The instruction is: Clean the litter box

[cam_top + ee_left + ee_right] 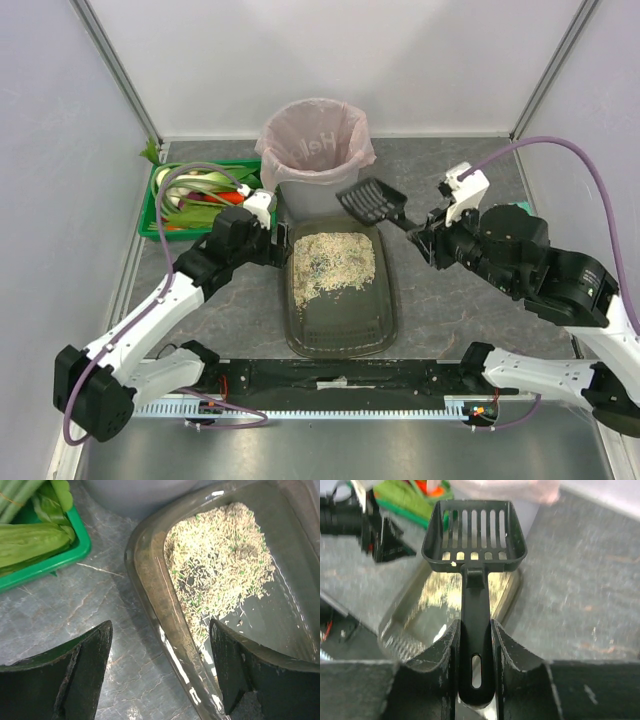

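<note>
Scooping step: right fingers [442, 655] pinch the scoop [474, 592]; left fingers [85, 672], spread, straddle the litter box [340, 325] wall; next, dip into litter [333, 262].

The left arm [150, 310] slants from the near left corner forward and inward, elbow low, wrist pitched downward. The left tool [161, 630] stands wide, its two dark fingers [90, 670] well apart and closed on nothing. The right arm [545, 270] comes up from the near right corner, bends at the elbow and stretches inward to the left with its wrist roughly level. The right tool [474, 630] is clamped tight — its fingers [437, 665] press both sides of the handle of a black scoop [475, 535] — with the scoop's slotted head held out ahead of the fingertips.
</note>
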Controlling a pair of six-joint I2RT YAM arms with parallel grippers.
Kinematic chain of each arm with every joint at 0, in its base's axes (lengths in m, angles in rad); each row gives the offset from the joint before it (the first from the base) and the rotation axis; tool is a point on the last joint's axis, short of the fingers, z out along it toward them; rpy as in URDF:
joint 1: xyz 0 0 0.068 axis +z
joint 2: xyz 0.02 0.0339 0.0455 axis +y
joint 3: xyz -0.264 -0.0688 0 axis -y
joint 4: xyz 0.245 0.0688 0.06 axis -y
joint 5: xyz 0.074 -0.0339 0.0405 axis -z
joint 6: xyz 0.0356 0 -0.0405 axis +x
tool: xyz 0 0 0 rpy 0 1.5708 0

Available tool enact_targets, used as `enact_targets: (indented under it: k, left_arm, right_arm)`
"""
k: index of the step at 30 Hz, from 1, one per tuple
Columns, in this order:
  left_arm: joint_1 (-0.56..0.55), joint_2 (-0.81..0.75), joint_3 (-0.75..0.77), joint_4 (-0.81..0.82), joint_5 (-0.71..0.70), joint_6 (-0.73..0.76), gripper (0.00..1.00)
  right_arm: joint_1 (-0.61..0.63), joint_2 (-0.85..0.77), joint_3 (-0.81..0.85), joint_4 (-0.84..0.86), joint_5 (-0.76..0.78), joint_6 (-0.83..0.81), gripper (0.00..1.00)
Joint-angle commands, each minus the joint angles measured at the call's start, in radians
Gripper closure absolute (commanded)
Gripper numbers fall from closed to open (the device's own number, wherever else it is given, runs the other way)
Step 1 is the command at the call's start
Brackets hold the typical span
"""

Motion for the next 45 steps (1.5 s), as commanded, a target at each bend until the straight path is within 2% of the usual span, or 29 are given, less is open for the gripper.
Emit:
enact_targets:
  k: [1, 8, 10, 17, 22, 29, 36, 45]
  left_arm:
    - [-0.011, 0.048, -0.017, 0.082, 0.046, 0.018, 0.16]
    - [-0.011, 0.144, 0.015, 0.061, 0.075, -0.051, 0.17]
    - [-0.013, 0.169, 0.045, 0.042, 0.078, -0.046, 0.22]
    - [-0.028, 0.211, 0.072, 0.002, 0.034, -0.037, 0.22]
    - [-0.051, 0.212, 0.068, -0.003, 0.009, -0.020, 0.22]
    - [-0.079, 0.241, 0.073, -0.010, 0.007, -0.008, 0.26]
    - [-0.085, 0.246, 0.075, -0.013, -0.006, -0.009, 0.37]
    - [-0.087, 0.254, 0.072, -0.015, 0.050, -0.032, 0.47]
  right_arm:
    - [0.002, 0.048, 0.075, -0.268, -0.126, 0.093, 1.00]
    - [0.001, 0.103, 0.053, -0.374, -0.261, 0.106, 1.00]
    - [0.001, 0.139, 0.036, -0.385, -0.293, 0.120, 1.00]
    - [0.010, 0.280, 0.091, -0.409, -0.384, 0.131, 1.00]
    - [0.070, 0.418, 0.121, -0.429, -0.367, 0.122, 1.00]
    - [0.085, 0.571, 0.133, -0.418, -0.358, 0.076, 1.00]
    - [0.085, 0.647, 0.135, -0.360, -0.427, 0.014, 1.00]
    - [0.085, 0.725, 0.128, -0.274, -0.399, -0.028, 1.00]
